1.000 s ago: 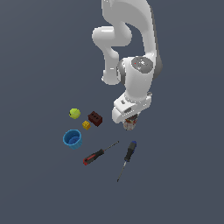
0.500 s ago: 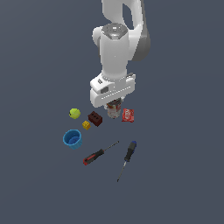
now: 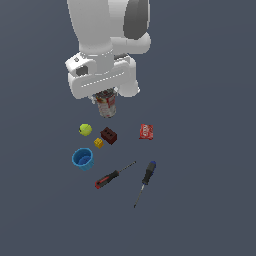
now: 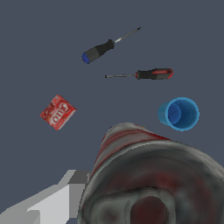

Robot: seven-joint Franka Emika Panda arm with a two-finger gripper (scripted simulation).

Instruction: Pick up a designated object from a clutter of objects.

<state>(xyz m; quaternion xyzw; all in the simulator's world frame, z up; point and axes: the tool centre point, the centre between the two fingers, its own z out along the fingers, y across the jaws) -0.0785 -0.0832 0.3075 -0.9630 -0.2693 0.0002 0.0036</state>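
The gripper [image 3: 106,102] is closed around the tin can [image 3: 107,107], holding it clear above the table so it hangs over the remaining clutter: blue cup [image 3: 83,159], two screwdrivers [image 3: 115,175], red packet [image 3: 146,132], ball [image 3: 85,130].

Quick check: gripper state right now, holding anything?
Gripper: shut on the tin can, lifted clear above the other items.
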